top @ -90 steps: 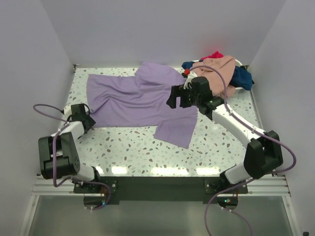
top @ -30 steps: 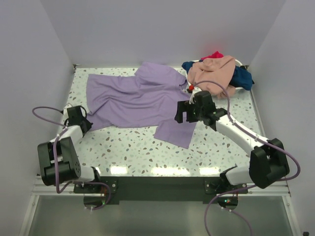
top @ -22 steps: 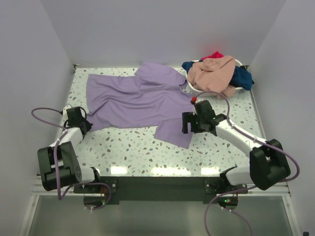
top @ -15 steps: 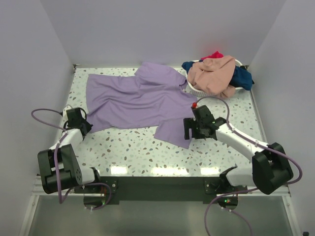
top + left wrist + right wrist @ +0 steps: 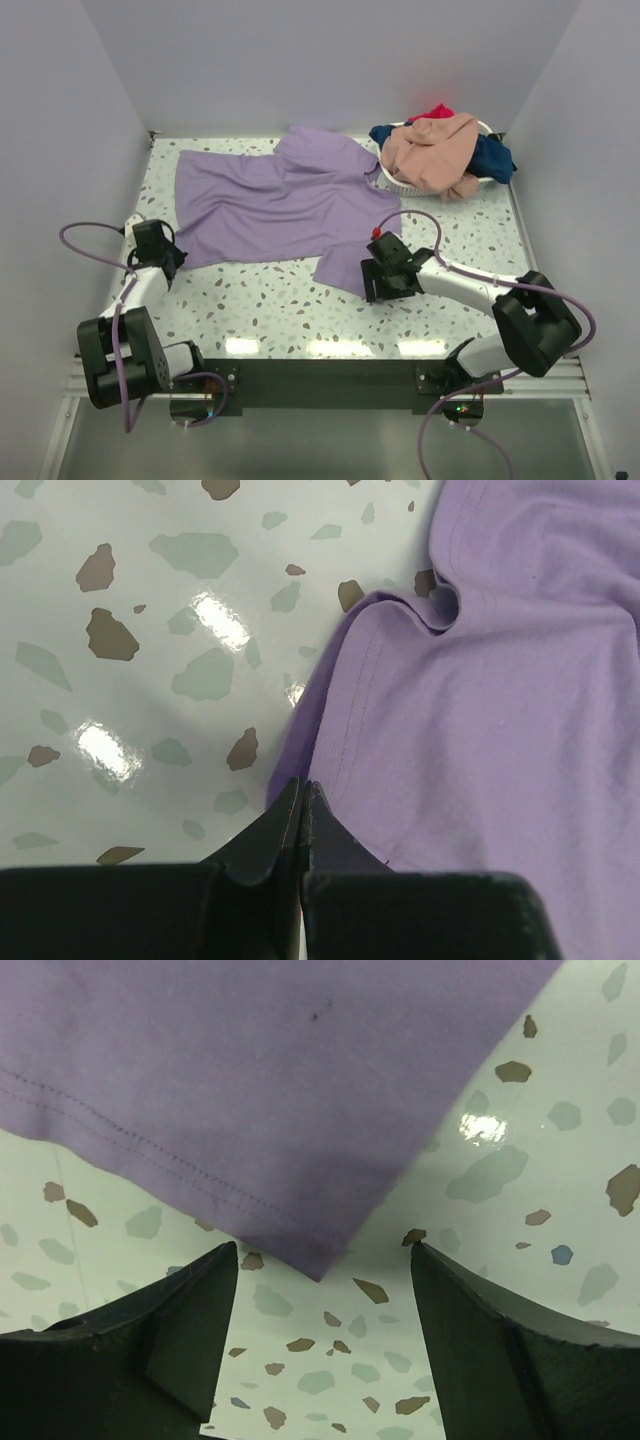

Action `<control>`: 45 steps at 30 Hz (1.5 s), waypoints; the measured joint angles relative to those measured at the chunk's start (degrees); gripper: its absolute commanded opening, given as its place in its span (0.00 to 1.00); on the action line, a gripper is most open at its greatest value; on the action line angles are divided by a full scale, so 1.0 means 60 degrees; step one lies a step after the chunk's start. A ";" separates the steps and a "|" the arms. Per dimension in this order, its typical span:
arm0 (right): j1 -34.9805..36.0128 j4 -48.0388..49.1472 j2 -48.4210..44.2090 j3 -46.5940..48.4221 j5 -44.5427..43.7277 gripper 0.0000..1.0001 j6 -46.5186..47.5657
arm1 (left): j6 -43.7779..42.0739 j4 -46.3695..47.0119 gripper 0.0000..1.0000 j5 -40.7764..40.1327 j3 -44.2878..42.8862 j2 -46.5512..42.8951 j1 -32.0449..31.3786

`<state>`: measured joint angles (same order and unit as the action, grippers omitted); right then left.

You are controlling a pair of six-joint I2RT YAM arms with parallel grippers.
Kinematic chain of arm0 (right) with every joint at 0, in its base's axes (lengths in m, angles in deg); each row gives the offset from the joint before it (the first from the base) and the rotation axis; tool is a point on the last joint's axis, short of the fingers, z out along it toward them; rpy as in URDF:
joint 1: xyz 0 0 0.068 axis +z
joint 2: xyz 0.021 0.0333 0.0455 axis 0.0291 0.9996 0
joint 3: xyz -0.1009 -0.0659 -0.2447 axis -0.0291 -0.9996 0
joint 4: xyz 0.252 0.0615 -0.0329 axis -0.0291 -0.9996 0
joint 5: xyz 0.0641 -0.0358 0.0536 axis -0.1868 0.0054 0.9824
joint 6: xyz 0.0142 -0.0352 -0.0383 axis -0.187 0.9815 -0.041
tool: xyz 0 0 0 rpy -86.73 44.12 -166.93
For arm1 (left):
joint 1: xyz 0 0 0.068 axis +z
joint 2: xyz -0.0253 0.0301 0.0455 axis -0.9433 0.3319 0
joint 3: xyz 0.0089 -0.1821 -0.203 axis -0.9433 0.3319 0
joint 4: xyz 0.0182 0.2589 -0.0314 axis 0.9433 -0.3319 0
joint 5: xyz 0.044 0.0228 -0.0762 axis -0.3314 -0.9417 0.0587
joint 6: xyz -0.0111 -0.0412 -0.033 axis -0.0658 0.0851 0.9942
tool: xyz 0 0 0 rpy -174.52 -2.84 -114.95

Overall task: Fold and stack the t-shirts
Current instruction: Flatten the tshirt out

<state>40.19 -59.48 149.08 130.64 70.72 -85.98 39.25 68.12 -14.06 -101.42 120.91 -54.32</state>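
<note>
The lavender t-shirt (image 5: 280,205) lies spread across the far left of the speckled table (image 5: 270,305), its near edge rumpled. A flap juts toward the arms, and bare tabletop runs along the whole near side.

The right gripper (image 5: 320,1305) is down low with its jaws wide. The flap's stitched corner pokes between the fingers (image 5: 190,1350) with nothing clamped, and there is open table on both flanks.

At the shirt's near-left corner, the left gripper (image 5: 300,795) is pinched tight, its tips right at the hem. I cannot tell whether fabric is caught. Glossy bare surface spreads to its left.

Far right, the peach-pink t-shirt (image 5: 435,150), navy t-shirt (image 5: 492,158) and red t-shirt (image 5: 437,111) are heaped in the white basket (image 5: 398,184).
</note>
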 measured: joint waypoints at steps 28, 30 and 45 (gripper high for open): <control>0.0266 0.1249 0.0765 0.0295 -0.0765 0.00 -0.0288 | 0.0259 -0.0736 0.68 -0.0812 0.0747 -0.1253 -0.0597; 0.0266 0.1198 0.0736 0.0295 -0.0761 0.00 -0.0277 | 0.0310 -0.1027 0.68 -0.0889 0.0812 -0.1275 -0.0597; 0.0266 0.0940 0.0342 0.0015 -0.0732 0.00 -0.0193 | 0.0554 -0.0729 0.64 -0.1315 0.0678 -0.0197 -0.0594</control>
<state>41.79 -53.84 151.13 130.73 66.32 -87.14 42.57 63.75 -21.95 -97.36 119.73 -57.88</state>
